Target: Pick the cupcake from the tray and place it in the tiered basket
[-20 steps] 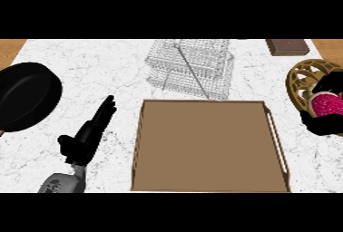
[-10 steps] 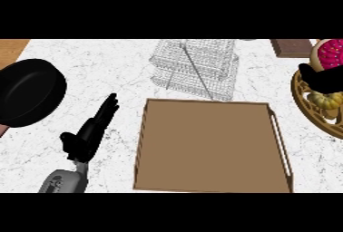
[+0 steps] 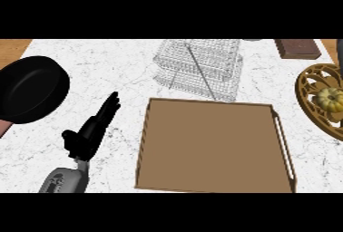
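Observation:
The brown tray point(image 3: 214, 181) lies in the middle of the counter with nothing on it. Just behind it stands the wire tiered basket point(image 3: 201, 65), and I see nothing inside it. No cupcake shows in the head view. My left hand point(image 3: 90, 131) rests on the counter left of the tray, fingers straight and pointing away from me, holding nothing. My right hand does not show; only a dark sliver point(image 3: 339, 52) cuts the right edge near the top.
A black pan point(image 3: 30, 88) sits at the far left. At the right edge an ornate golden bowl point(image 3: 311, 108) holds a yellow squash-like item point(image 3: 331, 97). A brown block point(image 3: 296, 47) lies at the back right.
The right hand with the pink cupcake rose along the right edge from beside the golden bowl to the top corner, then left the view. The left hand stayed still.

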